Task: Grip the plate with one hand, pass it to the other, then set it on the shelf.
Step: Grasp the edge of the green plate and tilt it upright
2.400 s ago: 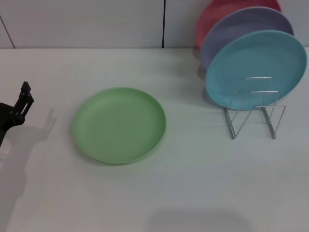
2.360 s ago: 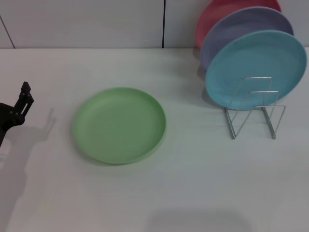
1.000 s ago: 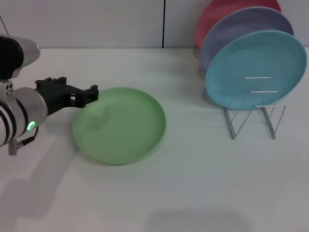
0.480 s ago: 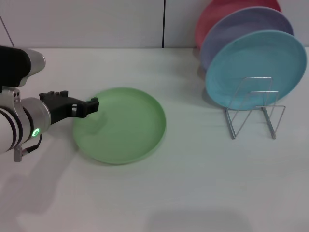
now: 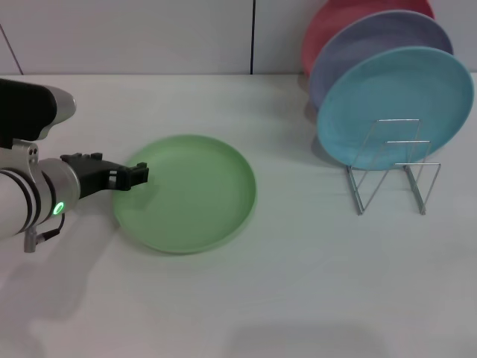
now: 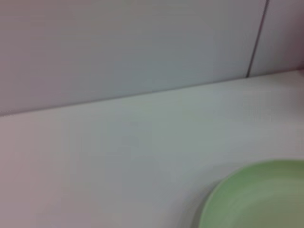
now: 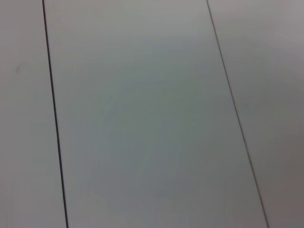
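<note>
The green plate point(image 5: 185, 192) lies flat on the white table point(image 5: 298, 283), rim upward, well apart from the shelf point(image 5: 393, 165) that stands to the robot's right. This flat position leaves only the raised rim available for gripping, which accounts for the low, slanting approach of the left gripper point(image 5: 133, 176).

The left gripper reaches in at a downward slant from the robot's left, its wrist showing a green ring. Its fingers point(image 5: 138, 176) sit at the plate's near-left rim and overlap the edge in the head view. Whether they are spread or closed on the rim cannot be determined; contact with the plate is likewise not confirmed. The left wrist view shows only a section of the plate point(image 6: 256, 197) and bare table, with no fingers visible.

The right gripper does not appear in any view; its wrist camera faces a plain panelled wall, which suggests that arm is parked.

The shelf already carries a light blue plate point(image 5: 395, 101) standing on edge, with a lavender plate point(image 5: 373, 41) and a pink plate point(image 5: 335, 19) behind it. The front wire dividers appear unoccupied, and in my judgement that slot is the likely destination.

Assessment: the task is at the first grip stage. Handover and placement are not yet done.
</note>
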`<act>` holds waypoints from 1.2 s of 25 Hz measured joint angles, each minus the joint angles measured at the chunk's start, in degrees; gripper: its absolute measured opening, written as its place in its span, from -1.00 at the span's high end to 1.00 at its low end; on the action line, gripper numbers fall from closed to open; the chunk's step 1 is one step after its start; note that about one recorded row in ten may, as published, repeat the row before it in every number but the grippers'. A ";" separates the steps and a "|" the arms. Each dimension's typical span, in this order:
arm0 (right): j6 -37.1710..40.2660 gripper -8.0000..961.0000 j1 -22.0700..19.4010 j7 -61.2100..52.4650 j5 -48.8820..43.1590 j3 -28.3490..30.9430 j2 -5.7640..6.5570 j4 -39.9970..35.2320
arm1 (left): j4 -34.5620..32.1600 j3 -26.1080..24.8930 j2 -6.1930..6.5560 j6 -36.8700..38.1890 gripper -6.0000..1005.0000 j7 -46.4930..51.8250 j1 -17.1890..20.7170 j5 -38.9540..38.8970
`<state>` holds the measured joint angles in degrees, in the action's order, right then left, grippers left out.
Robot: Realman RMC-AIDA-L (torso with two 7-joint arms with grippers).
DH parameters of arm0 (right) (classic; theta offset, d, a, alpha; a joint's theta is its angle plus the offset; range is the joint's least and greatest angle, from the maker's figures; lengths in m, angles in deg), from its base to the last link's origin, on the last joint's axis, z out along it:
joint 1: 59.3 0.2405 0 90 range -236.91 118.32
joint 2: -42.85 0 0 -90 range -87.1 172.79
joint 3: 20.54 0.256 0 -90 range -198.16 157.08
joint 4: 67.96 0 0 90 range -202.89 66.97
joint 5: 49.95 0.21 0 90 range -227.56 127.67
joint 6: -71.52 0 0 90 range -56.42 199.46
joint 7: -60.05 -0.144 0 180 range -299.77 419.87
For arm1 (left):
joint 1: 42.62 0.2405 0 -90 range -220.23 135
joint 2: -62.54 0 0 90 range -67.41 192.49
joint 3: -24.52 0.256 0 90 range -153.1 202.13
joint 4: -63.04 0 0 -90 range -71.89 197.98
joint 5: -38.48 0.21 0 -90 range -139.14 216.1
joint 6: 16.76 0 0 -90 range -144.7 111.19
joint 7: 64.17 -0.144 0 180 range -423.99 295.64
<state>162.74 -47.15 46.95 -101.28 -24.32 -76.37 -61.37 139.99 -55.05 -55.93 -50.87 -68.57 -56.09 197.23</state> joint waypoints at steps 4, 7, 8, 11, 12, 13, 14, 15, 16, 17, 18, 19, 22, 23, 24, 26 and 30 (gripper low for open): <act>-0.04 -0.64 -0.12 0.00 0.00 0.00 -0.02 0.00 | -1.75 -0.57 0.03 -0.17 -0.59 0.01 -0.67 -0.15; 0.00 -0.64 -0.21 0.00 0.00 0.00 -0.04 0.00 | -2.35 -0.69 0.05 -0.44 -0.59 0.01 -0.87 -0.20; 0.03 -0.64 -0.21 0.00 0.00 0.00 -0.06 0.00 | -2.44 -0.74 0.06 -0.64 -0.59 0.01 -0.88 -0.21; 0.16 -0.64 -0.21 0.00 0.00 0.00 -0.13 0.01 | -2.50 -0.91 0.08 -1.91 -0.59 0.25 -0.96 -0.21; 0.18 -0.64 -0.21 0.00 0.00 0.00 -0.14 0.00 | -2.51 -0.94 0.08 -2.27 -0.59 0.32 -1.00 -0.22; 0.18 -0.64 -0.20 0.00 0.00 0.00 -0.14 0.00 | -2.57 -0.96 0.08 -2.80 -0.59 0.40 -1.08 -0.24; 0.18 -0.64 -0.20 0.00 0.00 0.00 -0.14 0.01 | -2.61 -0.95 0.08 -3.11 -0.59 0.43 -1.13 -0.25; 0.17 -0.64 -0.20 0.00 0.00 0.00 -0.14 0.01 | -2.66 -0.95 0.08 -3.41 -0.59 0.44 -1.16 -0.27; 0.18 -0.64 -0.19 0.00 0.00 0.00 -0.14 0.01 | -2.68 -0.96 0.08 -3.75 -0.59 0.44 -1.18 -0.27; 0.17 -0.64 -0.19 0.00 0.00 0.00 -0.14 0.01 | -2.68 -0.95 0.08 -3.93 -0.59 0.44 -1.19 -0.28; 0.21 -0.64 -0.19 0.00 0.00 0.00 -0.14 0.01 | -2.68 -0.96 0.08 -4.24 -0.59 0.44 -1.25 -0.29; 0.29 -0.64 -0.19 0.00 0.00 0.00 -0.14 0.00 | -2.77 -0.95 0.08 -4.42 -0.59 0.45 -1.34 -0.29; 0.37 -0.64 -0.19 0.00 0.00 0.00 -0.14 0.00 | -3.43 -0.95 0.08 -4.66 -0.59 0.50 -1.90 -0.29; 0.39 -0.64 -0.20 0.00 0.00 0.00 -0.15 0.01 | -3.67 -0.94 0.08 -4.87 -0.59 0.51 -2.19 -0.29; 0.41 -0.64 -0.24 0.00 0.00 0.00 -0.14 0.00 | -3.75 -0.94 0.08 -5.02 -0.59 0.51 -2.30 -0.29; 0.45 -0.64 -0.34 0.00 0.00 0.00 -0.14 0.01 | -3.90 -0.94 0.08 -5.46 -0.59 0.52 -2.57 -0.29; 0.39 -0.64 -0.49 0.00 0.00 0.00 -0.14 0.01 | -3.91 -1.39 0.05 -5.60 -0.59 0.53 -2.69 -0.28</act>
<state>163.14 -47.64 46.95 -101.28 -24.32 -76.51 -61.37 136.08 -56.44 -55.87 -56.47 -68.04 -58.78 196.95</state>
